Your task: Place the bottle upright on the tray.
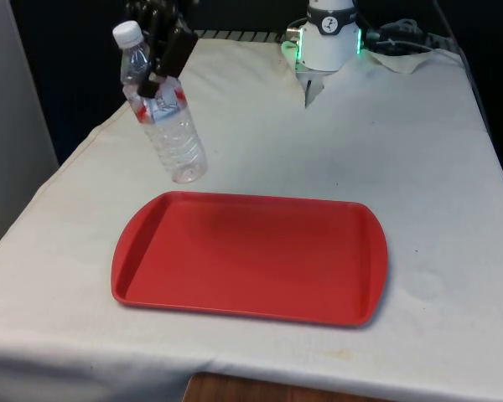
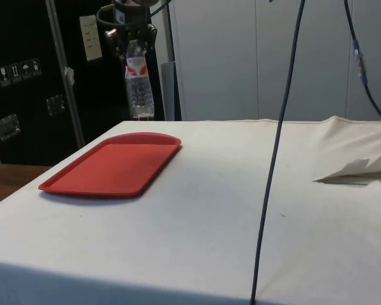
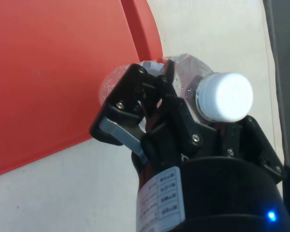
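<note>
A clear plastic bottle (image 1: 169, 126) with a white cap and a red-and-white label hangs in the air, nearly upright and leaning a little, cap up. My gripper (image 1: 161, 69) is shut on its upper part just below the cap. The bottle (image 2: 138, 86) hovers above the far edge of the red tray (image 2: 111, 166), well clear of it. In the front view the red tray (image 1: 251, 258) lies flat on the cloth, and the bottle's base is beyond the tray's far left corner. From the wrist I see the white cap (image 3: 225, 96) and the tray (image 3: 48, 77) below.
The white cloth (image 1: 402, 151) covers the table around the tray. A dark cable (image 2: 276, 146) hangs down across the side view. A fold of cloth (image 2: 355, 170) rises at that view's right. The table's left edge runs close to the bottle in the front view.
</note>
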`<state>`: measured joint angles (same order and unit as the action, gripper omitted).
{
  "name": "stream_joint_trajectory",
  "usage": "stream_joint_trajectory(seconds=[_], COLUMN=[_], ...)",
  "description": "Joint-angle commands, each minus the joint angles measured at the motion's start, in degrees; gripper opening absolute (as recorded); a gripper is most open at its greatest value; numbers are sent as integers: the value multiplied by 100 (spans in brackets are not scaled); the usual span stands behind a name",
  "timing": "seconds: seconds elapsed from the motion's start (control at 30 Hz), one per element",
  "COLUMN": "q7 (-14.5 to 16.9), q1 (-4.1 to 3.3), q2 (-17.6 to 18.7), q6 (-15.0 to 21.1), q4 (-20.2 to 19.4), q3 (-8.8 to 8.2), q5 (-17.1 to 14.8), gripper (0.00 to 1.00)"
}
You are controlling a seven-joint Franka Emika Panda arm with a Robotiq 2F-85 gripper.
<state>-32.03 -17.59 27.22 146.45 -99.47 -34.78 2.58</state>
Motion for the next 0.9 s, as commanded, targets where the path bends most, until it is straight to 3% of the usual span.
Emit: stream_joint_trajectory(seconds=[0.0, 0.07, 0.37, 0.4, 0.73, 0.77, 0.8, 0.87], q7=[-6, 0, -11, 0, -29, 0, -34, -40], q1=[-23, 0, -17, 6, -29, 6, -29, -29], q2=[0, 0, 23, 6, 74, 63, 80, 97], q6=[120, 17, 372, 252, 739, 619, 785, 871], q4=[-40, -6, -120, -97, -206, -178, -218, -235], q3=[-6, 11, 120, 132, 212, 241, 223, 241], q5=[40, 29, 286, 258, 510, 476, 527, 561], gripper=[31, 31, 31, 31, 31, 31, 31, 31])
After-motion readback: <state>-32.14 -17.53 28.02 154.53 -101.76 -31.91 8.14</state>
